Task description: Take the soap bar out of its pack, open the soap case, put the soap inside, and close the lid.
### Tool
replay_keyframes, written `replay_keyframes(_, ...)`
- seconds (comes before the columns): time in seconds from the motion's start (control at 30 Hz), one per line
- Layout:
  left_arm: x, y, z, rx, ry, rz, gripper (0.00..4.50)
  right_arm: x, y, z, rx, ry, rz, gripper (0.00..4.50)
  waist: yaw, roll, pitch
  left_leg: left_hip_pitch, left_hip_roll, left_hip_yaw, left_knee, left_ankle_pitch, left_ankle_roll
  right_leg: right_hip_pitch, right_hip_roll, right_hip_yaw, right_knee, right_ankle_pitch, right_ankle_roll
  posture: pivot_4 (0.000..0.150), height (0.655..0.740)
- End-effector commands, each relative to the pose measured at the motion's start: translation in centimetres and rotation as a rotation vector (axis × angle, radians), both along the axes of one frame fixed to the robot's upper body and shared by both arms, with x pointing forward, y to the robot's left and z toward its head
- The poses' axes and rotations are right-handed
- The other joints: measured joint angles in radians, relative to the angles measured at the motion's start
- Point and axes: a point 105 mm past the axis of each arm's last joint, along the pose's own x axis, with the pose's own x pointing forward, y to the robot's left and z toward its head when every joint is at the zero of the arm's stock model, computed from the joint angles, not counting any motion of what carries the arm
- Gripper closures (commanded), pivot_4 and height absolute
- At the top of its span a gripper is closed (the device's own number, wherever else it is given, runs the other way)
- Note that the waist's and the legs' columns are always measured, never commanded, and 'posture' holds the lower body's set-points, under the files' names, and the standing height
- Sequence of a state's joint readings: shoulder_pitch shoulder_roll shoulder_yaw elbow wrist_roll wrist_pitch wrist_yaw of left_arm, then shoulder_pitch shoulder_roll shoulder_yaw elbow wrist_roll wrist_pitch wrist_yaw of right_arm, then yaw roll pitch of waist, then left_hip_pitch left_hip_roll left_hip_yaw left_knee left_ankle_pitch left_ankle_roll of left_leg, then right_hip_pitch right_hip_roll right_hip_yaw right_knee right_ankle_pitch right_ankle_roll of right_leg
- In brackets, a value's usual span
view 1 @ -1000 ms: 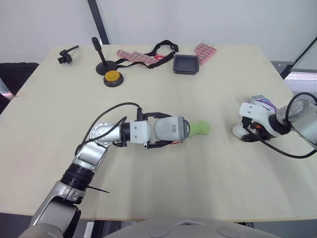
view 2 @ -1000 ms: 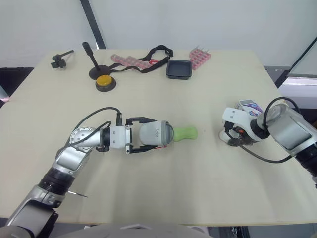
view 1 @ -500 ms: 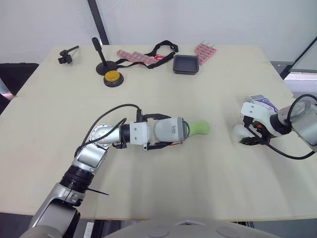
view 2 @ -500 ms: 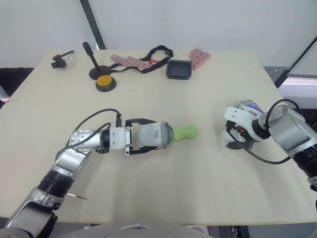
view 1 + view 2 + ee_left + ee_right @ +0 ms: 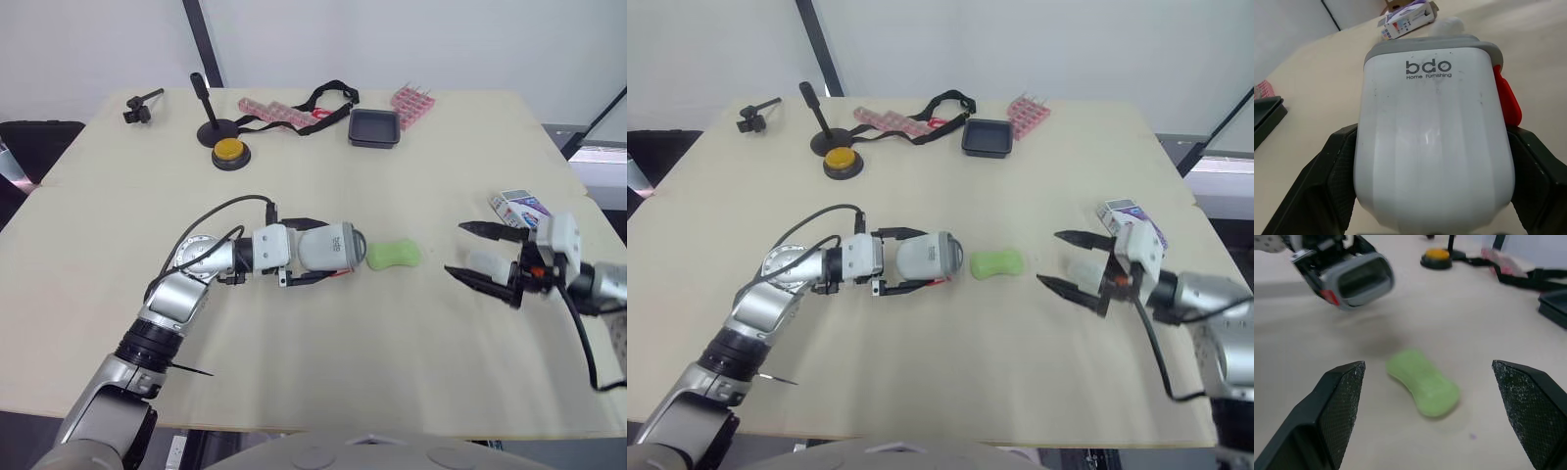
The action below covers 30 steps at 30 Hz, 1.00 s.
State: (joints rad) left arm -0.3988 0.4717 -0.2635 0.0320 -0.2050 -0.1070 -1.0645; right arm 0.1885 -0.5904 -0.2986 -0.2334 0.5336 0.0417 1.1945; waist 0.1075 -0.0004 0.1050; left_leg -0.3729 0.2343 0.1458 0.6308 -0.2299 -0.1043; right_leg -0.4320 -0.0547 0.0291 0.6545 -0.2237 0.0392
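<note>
The green soap bar lies bare on the table, mid-right. Just to its left is the white soap case with a grey rim and red clasp. My left gripper is shut on the case, which lies on its side with its mouth toward the soap and a small gap between them. In the left wrist view the case sits between the black fingers. To the right of the soap, my right gripper stands open, pointing at the soap, with nothing held. The white and purple soap pack lies behind it.
Along the table's far edge are a black tray, pink strips, a black strap, a yellow button, a black stand and a small clamp. The table's right edge is near the right arm.
My right gripper has swung away from the spot beside the pack and now points at the soap, open. The case has drawn slightly back from the soap. The camera has shifted.
</note>
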Motion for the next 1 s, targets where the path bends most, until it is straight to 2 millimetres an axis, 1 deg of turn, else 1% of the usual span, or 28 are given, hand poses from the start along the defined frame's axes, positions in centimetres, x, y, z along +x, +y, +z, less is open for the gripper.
replay_keyframes(0.03, 0.3, 0.5, 1.1, 0.022, 0.054, -0.015, 1.02, -1.8, 1.9, -0.3, -0.032, -0.079, 0.085, 0.03, -0.013, 0.002, 0.000, 0.000, 0.000, 0.000, 0.000, 0.000, 0.000, 0.000, 0.000, 0.000, 0.000, 0.000, 0.000, 0.150, 0.7291)
replay_keyframes(0.1, 0.2, 0.8, 1.1, 0.072, 0.099, -0.030, 1.02, -2.5, 2.6, -1.1, -0.031, -0.076, 0.112, 0.03, -0.035, 0.002, 0.000, 0.000, -0.001, 0.001, 0.000, 0.000, 0.000, 0.000, -0.001, 0.002, 0.000, 0.000, 0.000, 0.150, 0.7291)
replay_keyframes(0.2, 0.0, 1.3, 0.5, 0.181, 0.156, -0.053, 1.02, -2.9, 3.1, -2.1, -0.017, -0.059, 0.119, 0.03, -0.043, 0.001, 0.000, 0.000, -0.001, 0.000, 0.000, 0.000, 0.000, 0.000, -0.001, 0.002, 0.000, 0.000, 0.000, 0.150, 0.7291)
replay_keyframes(0.3, -0.1, 1.4, 0.5, 0.233, 0.170, -0.059, 1.02, -2.9, 3.3, -2.2, -0.013, -0.064, 0.119, 0.03, -0.042, 0.002, -0.001, 0.000, -0.002, 0.000, -0.002, 0.000, 0.000, 0.000, -0.001, 0.002, -0.001, 0.000, 0.000, 0.150, 0.7291)
replay_keyframes(0.4, 0.1, 1.5, -0.3, 0.356, 0.166, -0.038, 1.02, -2.8, 3.5, -2.2, -0.013, -0.065, 0.119, 0.03, -0.039, 0.001, 0.000, -0.001, -0.002, 0.000, -0.002, 0.000, 0.000, 0.000, -0.002, 0.001, -0.003, 0.000, 0.000, 0.150, 0.7291)
replay_keyframes(0.6, 0.3, 1.1, 0.5, 0.458, 0.108, -0.072, 1.02, -2.7, 3.2, -2.6, -0.018, -0.039, 0.105, 0.03, -0.036, 0.002, 0.000, 0.000, -0.003, 0.000, -0.002, 0.000, 0.000, 0.001, -0.003, 0.001, -0.003, 0.000, 0.000, 0.150, 0.7291)
replay_keyframes(0.77, 1.1, 0.6, 0.8, 0.543, 0.048, -0.062, 1.02, -2.5, 2.9, -2.7, -0.023, -0.033, 0.092, 0.03, -0.035, 0.001, 0.000, 0.000, -0.003, 0.000, -0.003, 0.000, 0.000, 0.002, -0.003, 0.002, -0.003, 0.000, 0.000, 0.150, 0.7291)
replay_keyframes(0.9, 0.7, -0.1, 0.8, 0.593, 0.060, -0.091, 1.02, -2.4, 2.8, -2.8, -0.030, -0.029, 0.098, 0.03, -0.035, 0.001, 0.000, 0.000, -0.004, 0.000, -0.003, 0.000, 0.000, 0.002, -0.003, 0.002, -0.003, 0.000, 0.000, 0.150, 0.7291)
replay_keyframes(1.0, 0.8, -0.3, 0.8, 0.631, 0.099, -0.073, 1.02, -2.4, 2.8, -2.8, -0.033, -0.030, 0.093, 0.03, -0.035, 0.001, 0.000, 0.000, -0.004, 0.000, -0.003, 0.000, 0.000, 0.002, -0.003, 0.002, -0.003, 0.000, 0.000, 0.150, 0.7291)
